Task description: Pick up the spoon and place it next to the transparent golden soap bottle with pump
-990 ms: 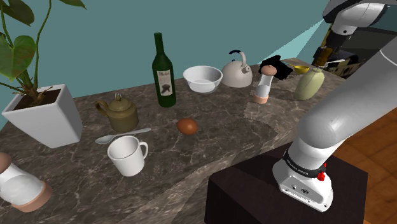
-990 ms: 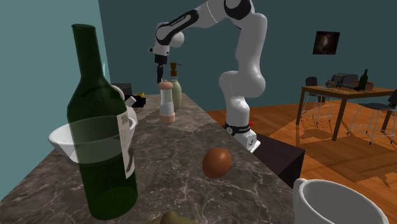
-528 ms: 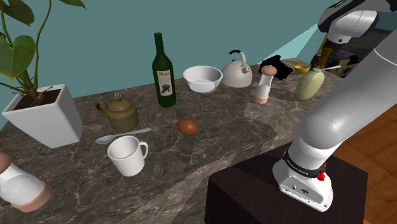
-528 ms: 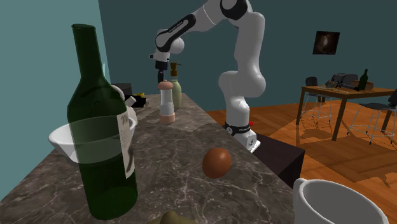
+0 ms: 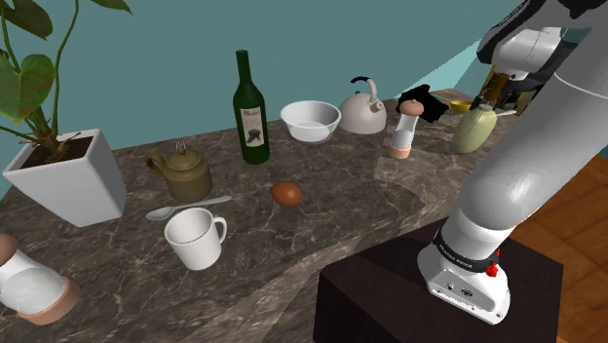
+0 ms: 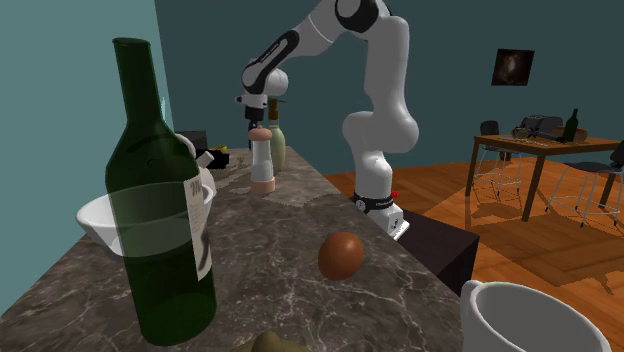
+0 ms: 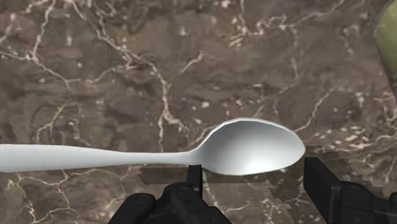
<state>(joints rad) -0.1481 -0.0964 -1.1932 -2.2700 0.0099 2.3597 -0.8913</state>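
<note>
A pale grey spoon (image 7: 248, 147) lies flat just over the dark marble counter (image 7: 127, 63), casting a thin shadow beneath it. My gripper (image 7: 254, 184) hangs above it, open. One finger stands at the spoon's neck and the other past the bowl's tip. Neither clasps it. The olive-gold soap bottle with pump (image 5: 475, 129) stands at the counter's far right end, beside my gripper (image 5: 492, 93), and its edge (image 7: 389, 32) shows near the spoon's bowl. In the second exterior view my gripper (image 6: 255, 108) hovers beside the bottle (image 6: 277, 140).
A pepper mill (image 5: 403, 125) stands close to the bottle, with a kettle (image 5: 364, 109) and white bowl (image 5: 311, 120) behind. Further along are a green wine bottle (image 5: 250, 109), a brown egg (image 5: 286, 192), a teapot (image 5: 183, 173), a mug (image 5: 195, 238) beside another spoon (image 5: 185, 208), and a plant pot (image 5: 68, 175).
The hand has shifted a little down and toward the shoulder view's left. The spoon's handle, level with the fingertips before, now sits lower beside the bottle.
</note>
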